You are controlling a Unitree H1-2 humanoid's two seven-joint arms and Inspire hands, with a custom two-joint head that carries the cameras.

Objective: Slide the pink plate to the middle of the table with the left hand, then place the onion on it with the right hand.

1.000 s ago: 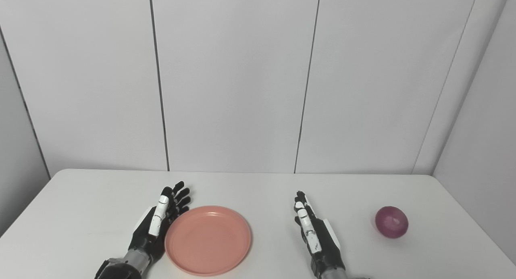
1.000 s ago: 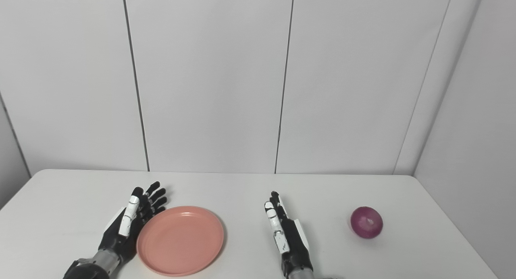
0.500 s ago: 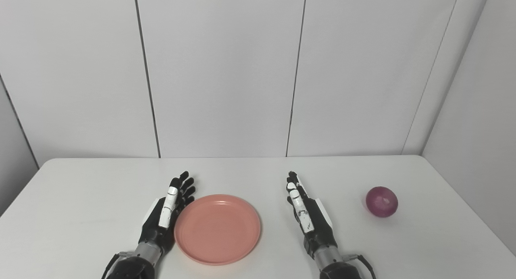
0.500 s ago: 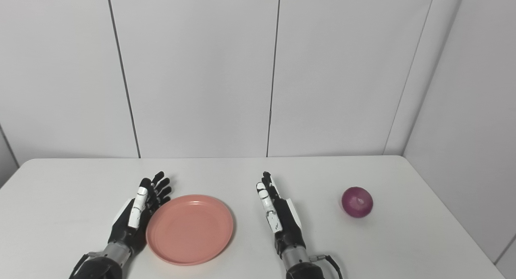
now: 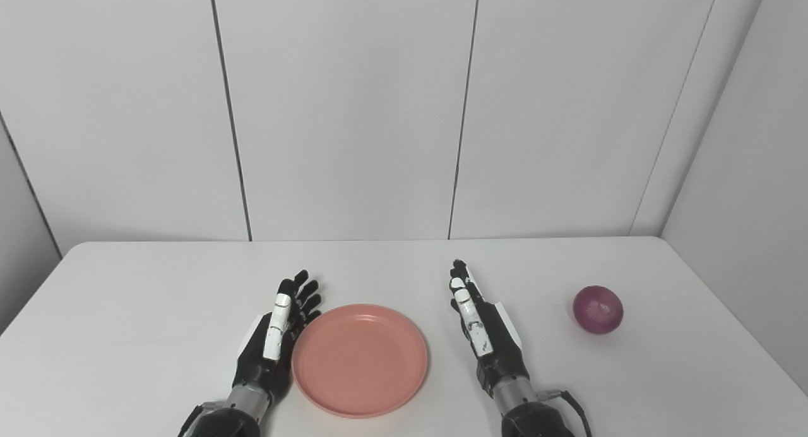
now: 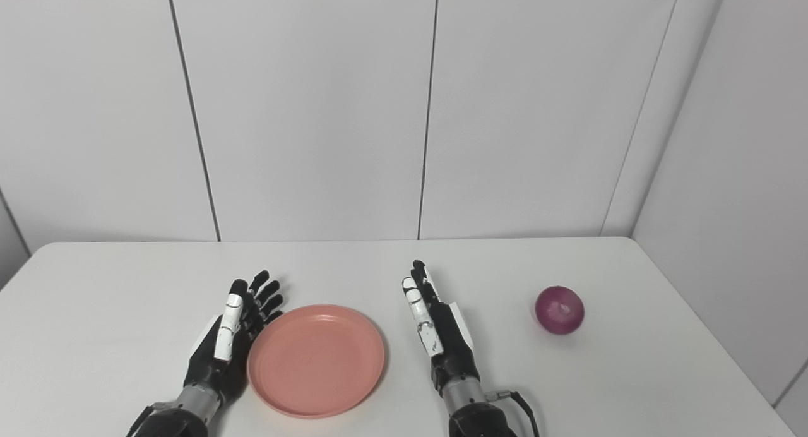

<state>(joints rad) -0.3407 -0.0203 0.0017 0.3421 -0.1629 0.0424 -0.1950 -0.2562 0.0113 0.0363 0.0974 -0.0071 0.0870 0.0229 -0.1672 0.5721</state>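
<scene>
Item one: your round pink plastic plate point(image 5: 360, 360) lies flat on the white desk point(image 5: 126, 311), lower centre of the frame. Item two: your left hand point(image 5: 271, 339), fingers extended and spread, empty, its inner edge against the plate's left rim. Item three: your right hand point(image 5: 483, 326), likewise extended and empty, just right of the plate. Item four: your round purple onion point(image 5: 598, 309), at right, well apart.

Both forearms cut off by the bottom edge; table point(image 5: 126, 336) corners cropped.
</scene>
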